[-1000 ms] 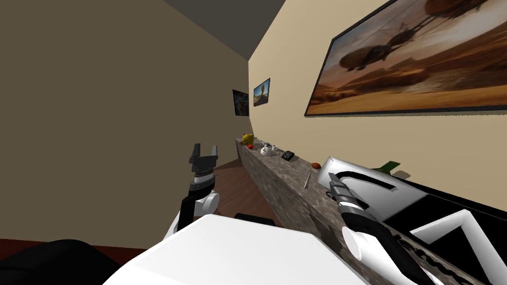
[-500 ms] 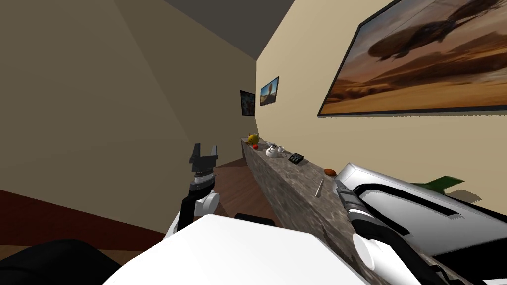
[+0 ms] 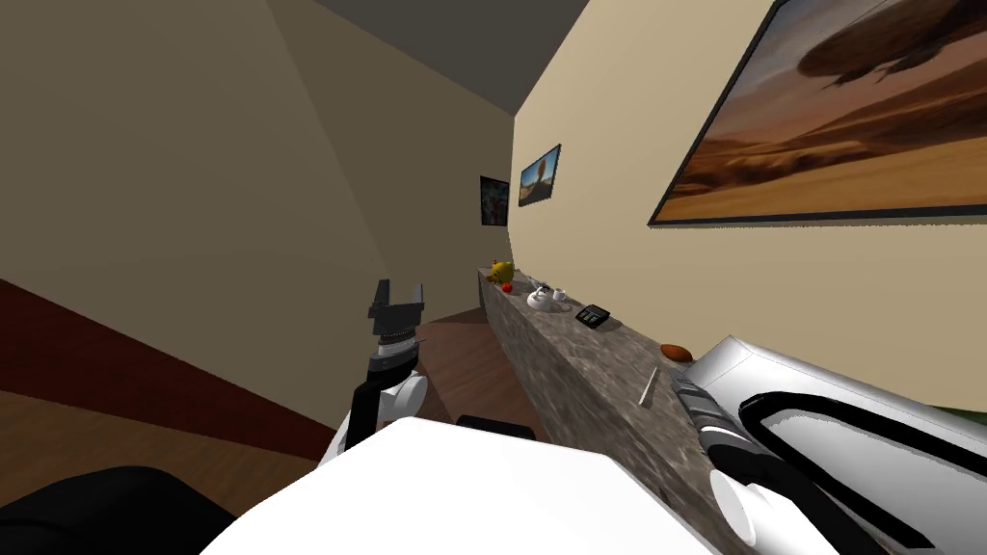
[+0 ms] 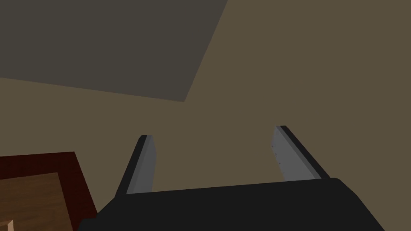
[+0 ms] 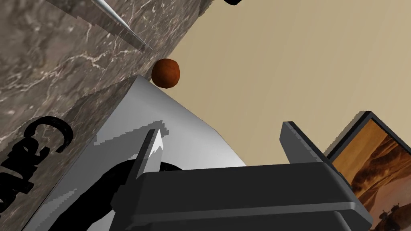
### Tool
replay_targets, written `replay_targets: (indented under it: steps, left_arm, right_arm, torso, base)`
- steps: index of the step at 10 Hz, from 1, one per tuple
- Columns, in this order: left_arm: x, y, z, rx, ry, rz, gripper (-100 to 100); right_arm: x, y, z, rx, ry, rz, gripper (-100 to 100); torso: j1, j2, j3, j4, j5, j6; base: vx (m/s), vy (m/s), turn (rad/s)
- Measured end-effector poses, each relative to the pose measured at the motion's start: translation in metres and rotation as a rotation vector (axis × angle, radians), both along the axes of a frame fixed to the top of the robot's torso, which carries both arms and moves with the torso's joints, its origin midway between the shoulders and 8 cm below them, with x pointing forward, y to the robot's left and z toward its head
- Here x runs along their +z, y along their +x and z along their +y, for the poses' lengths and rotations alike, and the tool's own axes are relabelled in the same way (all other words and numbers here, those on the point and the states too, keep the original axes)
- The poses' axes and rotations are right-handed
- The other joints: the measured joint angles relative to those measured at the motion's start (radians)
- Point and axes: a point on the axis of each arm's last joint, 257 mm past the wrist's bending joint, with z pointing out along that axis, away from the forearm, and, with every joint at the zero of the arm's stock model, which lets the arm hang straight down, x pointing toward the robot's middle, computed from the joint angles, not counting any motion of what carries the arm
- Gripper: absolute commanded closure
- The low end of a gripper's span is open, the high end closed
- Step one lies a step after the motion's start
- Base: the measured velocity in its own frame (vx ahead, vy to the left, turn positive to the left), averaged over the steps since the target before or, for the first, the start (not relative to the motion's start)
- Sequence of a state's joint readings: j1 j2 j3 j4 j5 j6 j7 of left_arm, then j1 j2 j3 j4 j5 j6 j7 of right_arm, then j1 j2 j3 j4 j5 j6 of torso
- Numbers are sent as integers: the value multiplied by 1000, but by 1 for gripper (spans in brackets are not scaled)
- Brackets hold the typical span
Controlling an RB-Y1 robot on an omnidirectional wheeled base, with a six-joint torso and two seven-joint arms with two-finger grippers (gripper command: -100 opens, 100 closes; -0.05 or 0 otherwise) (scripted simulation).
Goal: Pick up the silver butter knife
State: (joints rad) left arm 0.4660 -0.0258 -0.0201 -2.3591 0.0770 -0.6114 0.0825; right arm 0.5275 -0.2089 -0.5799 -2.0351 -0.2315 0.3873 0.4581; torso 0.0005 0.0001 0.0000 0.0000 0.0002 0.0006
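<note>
On the long grey-brown marbled counter (image 3: 564,358), at about four o'clock from the head view's middle, lies the slim silver butter knife (image 3: 648,385), flat on the stone and free of both grippers. At about one o'clock from it sits a small reddish-brown oval lump (image 3: 677,352), close to the beige wall. Towards three o'clock stands a big white box-shaped appliance (image 3: 829,409) with a black loop drawn across its face. At eleven o'clock from the knife, farther along the counter, there is a small black keypad-like device (image 3: 593,314), then a white teapot with cups (image 3: 542,299), and at the far end a yellow thing (image 3: 500,272) with a red one beside it.

The right forearm (image 3: 706,427) reaches over the counter at four o'clock from the knife, close to the white appliance. In the right wrist view the right gripper (image 5: 220,129) has its two blades spread wide with nothing between them. One blade stands in front of the appliance (image 5: 180,124). The knife (image 5: 117,22) lies on the marbled top (image 5: 60,80) well off to that blade's side, outside the gap, and the brown lump (image 5: 165,73) sits between the knife's tip and the appliance's corner.

The left gripper (image 3: 400,289) stands upright at nine o'clock from the head view's middle, well apart from the counter. Its blades (image 4: 142,166) are spread and empty too.
</note>
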Motion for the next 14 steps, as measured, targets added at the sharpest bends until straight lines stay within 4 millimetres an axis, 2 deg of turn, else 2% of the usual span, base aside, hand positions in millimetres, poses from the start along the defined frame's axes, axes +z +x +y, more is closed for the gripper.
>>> replay_targets:
  steps: [4,5,6,8,14]
  left_arm:
    - [0,0,0,0,0,0,0]
    - [0,0,0,0,0,0,0]
    - [0,0,0,0,0,0,0]
    - [0,0,0,0,0,0,0]
    - [0,0,0,0,0,0,0]
  right_arm:
    - [-27,-31,-27,-61,-9,154,-100]
    - [-39,-48,-41,-86,-10,215,-100]
    - [-46,-56,-45,-96,-11,252,-100]
    - [-65,-84,-61,-132,-14,356,-100]
    - [-100,-156,-88,-200,6,622,-100]
  torso:
    - [-1,0,0,0,0,0]
    - [-1,-1,0,0,0,0]
    - [-1,0,0,0,0,1]
    - [-1,0,0,0,0,0]
    - [-1,0,0,0,0,1]
  base:
    - [28,0,222]
    - [33,-9,85]
    - [27,-1,187]
    - [31,-9,186]
    - [26,-13,196]
